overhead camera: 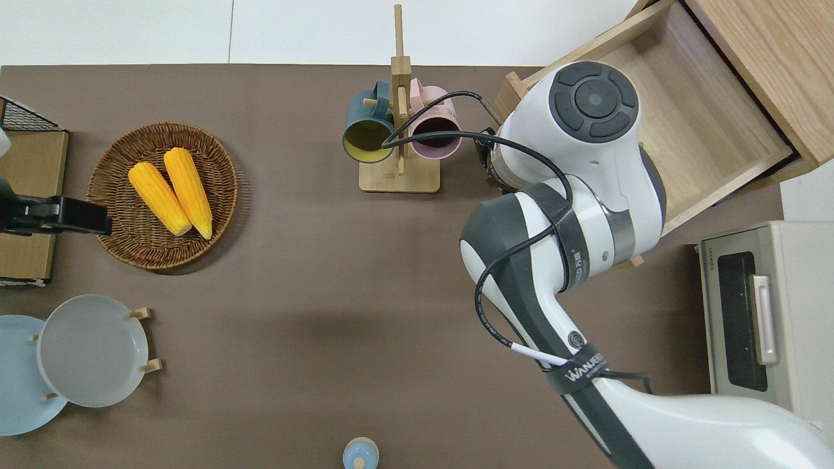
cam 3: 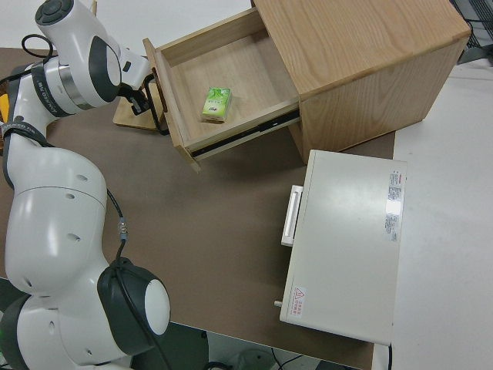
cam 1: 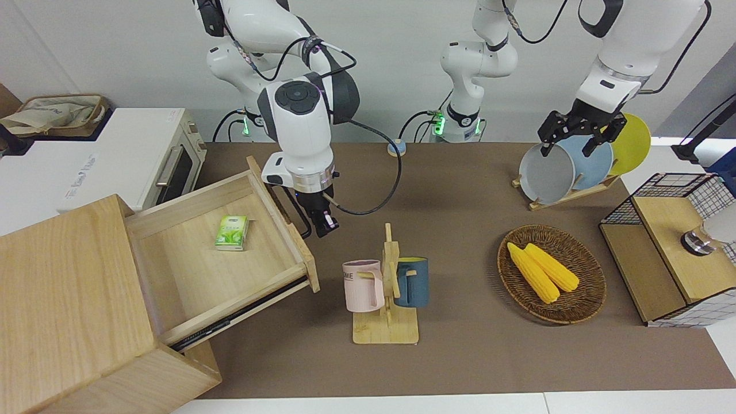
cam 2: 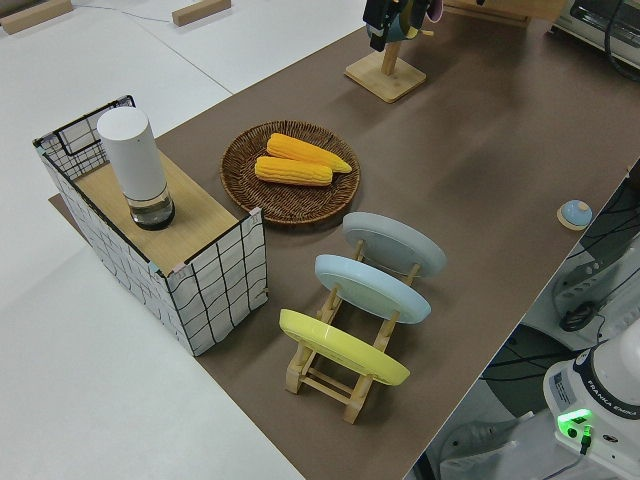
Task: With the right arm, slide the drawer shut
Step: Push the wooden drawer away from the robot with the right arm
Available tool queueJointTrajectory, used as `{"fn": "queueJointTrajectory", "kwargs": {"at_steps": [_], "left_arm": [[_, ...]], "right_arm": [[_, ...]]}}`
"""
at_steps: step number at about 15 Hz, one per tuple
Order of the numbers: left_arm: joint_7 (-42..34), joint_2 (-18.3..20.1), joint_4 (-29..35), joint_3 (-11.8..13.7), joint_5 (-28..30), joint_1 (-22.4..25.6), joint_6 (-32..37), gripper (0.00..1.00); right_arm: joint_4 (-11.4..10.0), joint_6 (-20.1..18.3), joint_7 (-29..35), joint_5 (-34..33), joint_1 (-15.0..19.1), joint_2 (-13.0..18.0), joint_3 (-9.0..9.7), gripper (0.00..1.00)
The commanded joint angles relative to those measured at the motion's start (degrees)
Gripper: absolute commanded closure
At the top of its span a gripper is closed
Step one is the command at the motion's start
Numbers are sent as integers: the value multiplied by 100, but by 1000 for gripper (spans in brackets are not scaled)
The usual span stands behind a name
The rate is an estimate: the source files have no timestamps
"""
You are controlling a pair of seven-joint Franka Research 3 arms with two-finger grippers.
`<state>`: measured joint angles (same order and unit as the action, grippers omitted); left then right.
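Note:
The drawer (cam 1: 190, 264) stands pulled far out of the pale-wood cabinet (cam 1: 63, 299) at the right arm's end of the table. A green packet (cam 1: 232, 232) lies on its floor. My right gripper (cam 1: 325, 224) hangs low in front of the drawer's flat front, right beside the black loop handle (cam 1: 300, 221). The right side view shows that gripper (cam 3: 141, 100) next to the handle (cam 3: 159, 116); I cannot tell whether it touches. In the overhead view the wrist hides it. My left gripper (cam 1: 569, 144) is parked, open.
A wooden mug rack (cam 1: 386, 287) with a pink and a blue mug stands close to the drawer front, toward the left arm's end. A white oven (cam 1: 167, 167) sits beside the cabinet, nearer the robots. A corn basket (cam 1: 552, 273), plate rack (cam 1: 566, 190) and wire-mesh box (cam 1: 673, 247) are also present.

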<state>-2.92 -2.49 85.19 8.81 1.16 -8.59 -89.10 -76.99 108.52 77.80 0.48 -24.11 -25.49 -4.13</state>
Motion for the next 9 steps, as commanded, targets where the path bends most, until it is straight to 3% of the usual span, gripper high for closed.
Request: {"fn": "queueJointTrajectory", "kwargs": {"at_steps": [1,9], "left_arm": [[-42,-76,-125,95,-72,-99,-2,5],[-42,-76,-117,95,-72,-99,-2,5]], "right_arm": [[114,196,-141,-136,134,-114,8,1000],[122,398,-651,-145,214,-149,-159,1000]]}}
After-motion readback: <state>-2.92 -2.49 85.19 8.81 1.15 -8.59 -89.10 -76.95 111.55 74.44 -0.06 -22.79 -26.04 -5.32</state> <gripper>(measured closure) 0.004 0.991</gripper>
